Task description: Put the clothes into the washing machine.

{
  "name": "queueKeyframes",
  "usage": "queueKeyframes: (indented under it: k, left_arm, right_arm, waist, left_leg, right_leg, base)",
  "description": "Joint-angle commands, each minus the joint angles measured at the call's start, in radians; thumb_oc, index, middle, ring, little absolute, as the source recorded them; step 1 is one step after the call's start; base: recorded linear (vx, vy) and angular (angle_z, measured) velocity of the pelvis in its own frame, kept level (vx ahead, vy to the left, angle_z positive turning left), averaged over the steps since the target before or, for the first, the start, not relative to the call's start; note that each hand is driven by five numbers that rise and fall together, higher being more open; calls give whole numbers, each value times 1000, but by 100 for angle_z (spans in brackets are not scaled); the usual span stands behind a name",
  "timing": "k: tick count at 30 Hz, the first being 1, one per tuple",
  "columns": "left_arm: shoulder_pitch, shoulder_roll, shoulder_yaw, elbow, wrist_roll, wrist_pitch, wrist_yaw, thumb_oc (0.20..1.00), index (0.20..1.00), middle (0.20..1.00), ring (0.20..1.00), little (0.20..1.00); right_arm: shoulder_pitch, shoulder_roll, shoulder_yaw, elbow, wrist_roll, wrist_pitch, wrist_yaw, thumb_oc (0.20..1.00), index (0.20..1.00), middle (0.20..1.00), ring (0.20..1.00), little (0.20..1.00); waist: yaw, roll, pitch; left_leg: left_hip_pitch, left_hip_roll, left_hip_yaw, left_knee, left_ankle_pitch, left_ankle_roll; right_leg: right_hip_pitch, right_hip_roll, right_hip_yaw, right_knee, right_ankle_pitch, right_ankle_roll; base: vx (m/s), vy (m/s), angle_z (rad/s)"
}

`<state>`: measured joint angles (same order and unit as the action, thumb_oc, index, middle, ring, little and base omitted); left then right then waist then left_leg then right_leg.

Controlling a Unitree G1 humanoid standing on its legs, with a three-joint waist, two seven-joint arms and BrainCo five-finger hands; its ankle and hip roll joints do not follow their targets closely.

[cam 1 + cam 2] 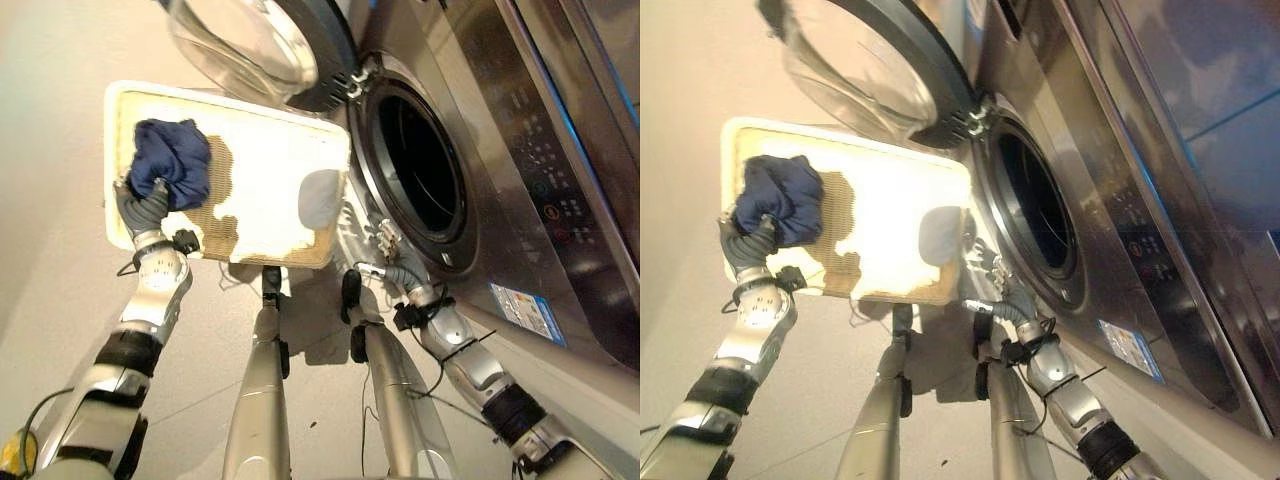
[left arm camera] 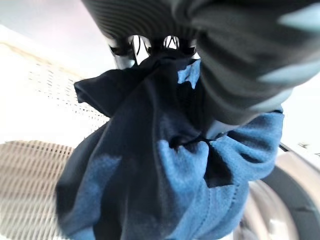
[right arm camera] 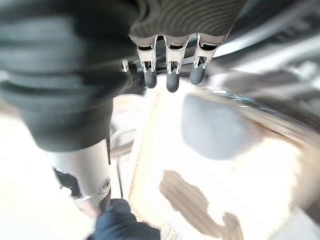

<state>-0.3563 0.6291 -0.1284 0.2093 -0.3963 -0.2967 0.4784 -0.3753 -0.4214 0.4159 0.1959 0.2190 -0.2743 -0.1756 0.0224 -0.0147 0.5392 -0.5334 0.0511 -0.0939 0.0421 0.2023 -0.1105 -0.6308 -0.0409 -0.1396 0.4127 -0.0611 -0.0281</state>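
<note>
At the white perforated plastic laundry basket [image 1: 290, 150], the left hand [image 1: 143, 210] has its fingers closed on the bunched dark blue cloth garment [image 1: 172, 160]. Its wrist view shows the cloth gathered between fingers and thumb. Beside the open round-doored silver washing machine [image 1: 470, 120], the right hand [image 3: 170, 70] shows fingers straight, holding nothing.

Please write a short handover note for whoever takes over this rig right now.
Left hand: shut on the dark blue crumpled cloth garment, held over the white rectangular mesh-bottomed laundry basket.
Right hand: open, holding nothing, between the basket and the silver front-loading washing machine.
Done: round glass door is open, garment gripped.
Left: carry the garment to the dark round drum opening and release it inside.
</note>
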Motion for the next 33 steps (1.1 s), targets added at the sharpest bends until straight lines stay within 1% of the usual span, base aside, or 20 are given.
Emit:
queueKeyframes:
  k: [1,2,4,5,6,8,9,10,13,14,19,21,23,24,25,26,31,33]
  left_arm:
    - [-18,-20,34,-180,-57,-43,-206,200,200,200,200,200]
    - [9,-9,31,-236,-90,-40,-290,200,200,200,200,200]
    - [44,4,27,-325,-127,-26,-396,200,200,200,200,200]
    - [47,8,24,-344,-134,-17,-412,200,200,200,200,200]
    - [49,23,13,-392,-157,1,-473,200,200,200,200,200]
    - [36,44,-5,-430,-194,28,-550,200,200,200,200,200]
    - [30,51,-12,-440,-204,37,-573,200,200,200,200,200]
    - [3,67,-35,-449,-224,62,-619,200,200,200,200,200]
    - [-62,103,-82,-468,-238,120,-653,200,200,200,200,200]
    - [-100,121,-110,-469,-239,154,-668,200,200,200,200,200]
    - [-200,159,-195,-453,-266,227,-683,200,200,200,200,200]
    - [-222,162,-214,-443,-276,238,-688,200,200,200,200,200]
    - [-243,166,-240,-436,-279,259,-695,200,200,200,200,200]
    - [-250,169,-253,-434,-287,268,-699,200,200,200,200,200]
    - [-256,168,-261,-433,-287,278,-701,200,200,200,200,200]
    - [-265,171,-280,-424,-284,286,-702,200,200,200,200,200]
    - [-283,178,-320,-406,-297,311,-719,200,200,200,200,200]
    - [-286,182,-341,-402,-308,314,-734,200,200,200,200,200]
  right_arm:
    - [-30,-43,-46,-77,-131,-11,-17,1000,1000,1000,1000,1000]
    - [-42,-53,-52,-74,-184,-13,-27,1000,1000,1000,1000,1000]
    - [-66,-72,-57,-69,-246,-21,-32,1000,1000,1000,1000,1000]
    - [-73,-76,-55,-70,-250,-17,-31,1000,1000,1000,1000,1000]
    - [-100,-83,-50,-72,-268,-13,-17,1000,1000,1000,1000,1000]
    - [-131,-93,-36,-75,-275,-18,10,1000,1000,1000,1000,1000]
    - [-143,-97,-30,-80,-272,-16,22,1000,1000,1000,1000,1000]
    - [-172,-100,-7,-89,-266,-11,47,1000,1000,1000,1000,1000]
    - [-227,-117,34,-119,-248,14,92,1000,1000,1000,1000,1000]
    - [-254,-124,57,-135,-236,26,107,1000,1000,1000,1000,1000]
    - [-317,-141,118,-182,-157,67,148,1000,1000,1000,1000,1000]
    - [-332,-145,130,-191,-123,80,162,1000,1000,1000,1000,1000]
    - [-343,-146,150,-209,-52,103,188,1000,1000,1000,1000,1000]
    - [-346,-144,158,-222,6,123,204,1000,1000,1000,1000,1000]
    - [-346,-142,162,-228,34,127,219,1000,1000,1000,1000,1000]
    - [-343,-138,175,-242,93,138,243,1000,1000,1000,1000,1000]
    - [-347,-142,203,-266,114,147,252,1000,1000,1000,1000,1000]
    - [-348,-151,221,-287,152,175,265,1000,1000,1000,1000,1000]
  waist:
    - [4,72,-19]
    - [12,81,-19]
    - [24,95,-19]
    - [26,97,-19]
    - [30,104,-19]
    - [33,108,-19]
    - [34,109,-19]
    - [33,110,-19]
    - [28,111,-19]
    - [24,110,-19]
    - [9,104,-19]
    - [8,102,-19]
    - [3,100,-19]
    - [0,99,-19]
    - [-1,98,-19]
    - [-5,96,-19]
    - [-13,93,-19]
    - [-17,91,-19]
  left_leg:
    - [44,-108,44,78,-99,55]
    - [59,-113,40,83,-104,55]
    - [82,-119,36,78,-105,57]
    - [86,-120,36,77,-105,58]
    - [101,-123,36,73,-105,59]
    - [123,-124,39,66,-106,59]
    - [130,-123,41,64,-106,59]
    - [142,-123,45,60,-106,60]
    - [162,-123,52,49,-103,61]
    - [173,-123,56,41,-100,62]
    - [185,-121,71,31,-97,67]
    - [186,-121,76,30,-97,68]
    - [189,-119,83,26,-96,69]
    - [188,-119,85,26,-95,70]
    - [187,-118,89,25,-94,70]
    - [183,-117,93,25,-93,71]
    - [173,-113,106,25,-90,72]
    - [170,-110,111,23,-87,73]
  right_leg:
    - [115,-6,4,-170,75,65]
    - [133,-15,-3,-166,69,67]
    - [161,-23,-13,-173,69,69]
    - [165,-25,-15,-174,69,70]
    - [183,-30,-20,-178,69,72]
    - [208,-35,-25,-187,70,75]
    - [215,-37,-27,-191,71,77]
    - [228,-38,-28,-196,74,79]
    - [246,-37,-26,-209,80,83]
    - [255,-36,-23,-218,85,84]
    - [262,-32,-13,-230,96,88]
    - [262,-32,-10,-233,98,90]
    - [263,-31,-5,-239,103,90]
    - [264,-29,-2,-242,105,90]
    - [262,-29,-2,-244,107,90]
    - [258,-28,0,-245,110,91]
    - [246,-25,4,-249,116,90]
    - [243,-24,8,-254,119,91]
  base:
    - [14,-29,29]
    - [5,-24,24]
    - [-12,-17,18]
    - [-12,-6,19]
    - [-4,-4,19]
    - [4,-5,11]
    - [0,0,0]
    - [0,0,0]
    - [0,0,0]
    - [0,0,0]
    - [0,0,0]
    - [0,0,0]
    - [0,0,0]
    - [0,10,-3]
    - [-3,13,-7]
    - [-8,13,-10]
    - [-11,8,-7]
    - [0,0,0]
